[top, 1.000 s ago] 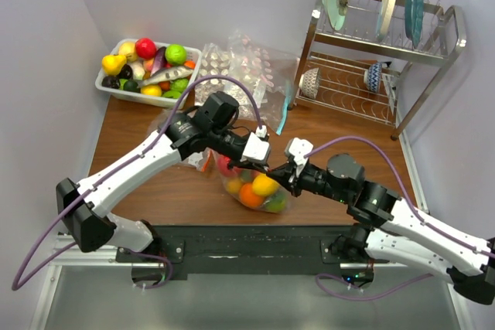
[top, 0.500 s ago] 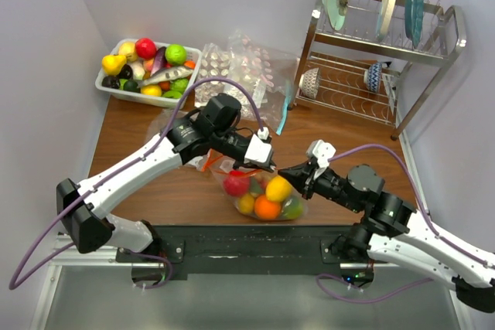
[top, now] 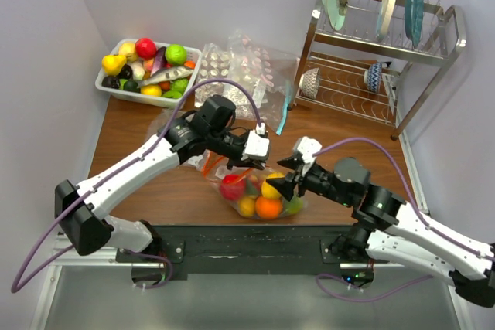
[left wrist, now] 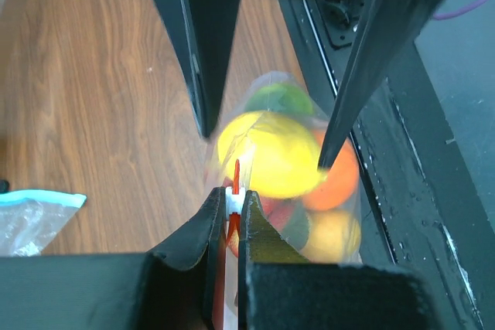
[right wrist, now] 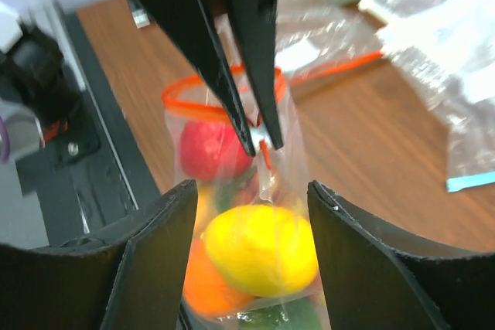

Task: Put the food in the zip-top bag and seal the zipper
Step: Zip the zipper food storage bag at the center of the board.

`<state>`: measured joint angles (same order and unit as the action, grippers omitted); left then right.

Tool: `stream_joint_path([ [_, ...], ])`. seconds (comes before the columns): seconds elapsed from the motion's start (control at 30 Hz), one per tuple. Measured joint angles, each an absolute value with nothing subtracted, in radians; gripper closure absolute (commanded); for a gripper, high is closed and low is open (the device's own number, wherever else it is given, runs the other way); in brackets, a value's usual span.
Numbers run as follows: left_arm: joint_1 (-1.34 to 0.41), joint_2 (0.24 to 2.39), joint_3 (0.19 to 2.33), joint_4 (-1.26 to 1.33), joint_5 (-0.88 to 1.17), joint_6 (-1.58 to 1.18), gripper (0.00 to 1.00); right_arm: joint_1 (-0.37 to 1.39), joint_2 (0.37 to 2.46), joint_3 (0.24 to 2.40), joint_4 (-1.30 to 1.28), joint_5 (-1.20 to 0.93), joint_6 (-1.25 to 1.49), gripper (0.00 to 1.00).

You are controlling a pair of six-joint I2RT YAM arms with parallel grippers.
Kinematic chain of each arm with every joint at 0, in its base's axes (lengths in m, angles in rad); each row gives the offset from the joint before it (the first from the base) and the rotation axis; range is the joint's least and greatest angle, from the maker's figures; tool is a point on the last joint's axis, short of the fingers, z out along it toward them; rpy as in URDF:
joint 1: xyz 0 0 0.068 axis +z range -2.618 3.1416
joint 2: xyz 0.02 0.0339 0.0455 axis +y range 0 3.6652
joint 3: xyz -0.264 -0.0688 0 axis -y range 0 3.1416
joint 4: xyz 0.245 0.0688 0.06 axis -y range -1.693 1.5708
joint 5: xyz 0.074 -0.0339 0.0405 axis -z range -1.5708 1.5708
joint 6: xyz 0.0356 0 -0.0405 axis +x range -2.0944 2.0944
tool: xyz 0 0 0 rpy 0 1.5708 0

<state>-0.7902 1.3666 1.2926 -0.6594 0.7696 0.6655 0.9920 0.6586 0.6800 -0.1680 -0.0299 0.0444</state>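
Two grippers at a clear bag of fruit by the table's near edge: left gripper pinches its orange zipper, right gripper gapes empty alongside; tub back-left, dish rack back-right.

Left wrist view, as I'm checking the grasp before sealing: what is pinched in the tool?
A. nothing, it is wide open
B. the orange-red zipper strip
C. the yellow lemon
B: the left tool is shut on the thin orange-red zipper, with the lemon lying beyond its tips.
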Motion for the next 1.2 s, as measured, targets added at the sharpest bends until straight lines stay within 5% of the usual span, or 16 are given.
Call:
stream_joint_path([
  [0.47, -0.79, 1.305, 1.34, -0.669, 0.855, 0.674, 1.0, 0.992, 0.707, 0.746, -0.167, -0.15, -0.038, 0.44],
  [0.93, -0.791, 1.297, 1.347, -0.688, 0.919, 0.693, 1.0, 0.992, 0.749, 0.76, -0.164, -0.2, -0.074, 1.0],
  [1.2, -0.793, 1.285, 1.345, -0.679, 0.926, 0.691, 1.0, 0.992, 0.732, 0.764, -0.163, -0.19, -0.052, 1.0],
])
